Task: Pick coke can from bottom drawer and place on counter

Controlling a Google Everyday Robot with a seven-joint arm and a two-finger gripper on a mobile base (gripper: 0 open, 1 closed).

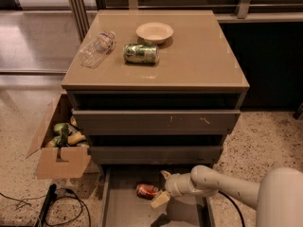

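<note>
Fingers of the gripper (162, 188) stood apart, one either side of the right end of the coke can (147, 191), probably set for a sideways grasp. The can lay on its side in the pulled-out bottom drawer (124, 211), below the front edge of the counter (199, 60). A green can (141, 53), a bowl (154, 32) and a plastic bottle (97, 48) sat toward the back-left corner, so the right side looked the easier spot for placing.

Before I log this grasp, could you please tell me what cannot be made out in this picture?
Camera view: the gripper, open in the bottom drawer, covers the right end of the coke can, so contact is unclear.
The drawer's front is cut off by the lower picture edge.
The cardboard box holds items too shadowed to identify.
</note>
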